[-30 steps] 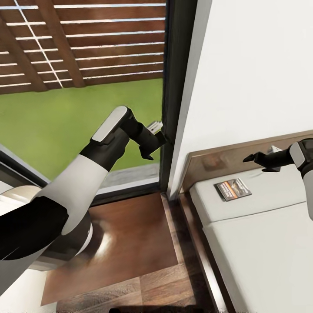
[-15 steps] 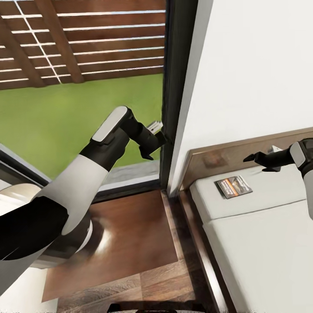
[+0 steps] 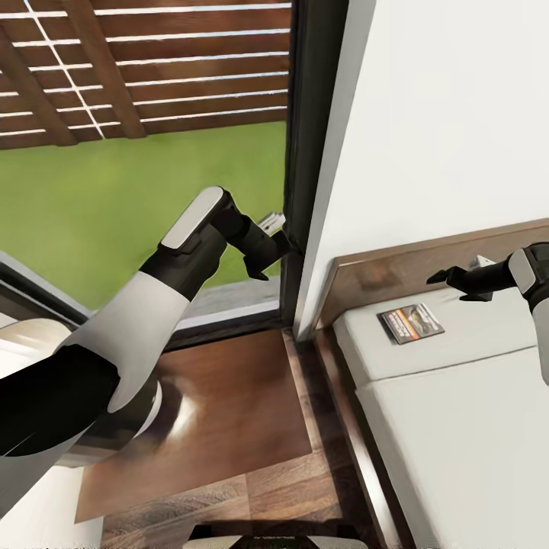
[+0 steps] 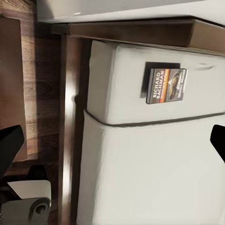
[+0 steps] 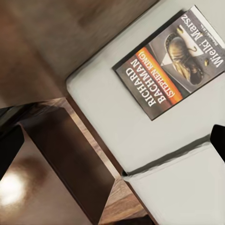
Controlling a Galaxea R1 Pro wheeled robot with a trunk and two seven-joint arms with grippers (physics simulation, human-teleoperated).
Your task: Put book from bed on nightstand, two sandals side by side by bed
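Note:
The book lies flat on the pale mattress of the bed, near its corner by the wooden headboard. Its dark cover with white lettering also appears in the left wrist view and the right wrist view. My right gripper hovers open above the mattress, a little right of the book and not touching it. My left gripper is raised and open in front of the dark window frame. The glossy dark brown nightstand stands left of the bed. The sandals are out of view.
A tall dark-framed glass opening meets the white wall behind the bed; grass and a slatted fence lie outside. A narrow strip of wood-plank floor runs between nightstand and bed frame.
The whole head view has shifted slightly, so the book and bed sit a bit higher in the picture. Both arms hold the same pose.

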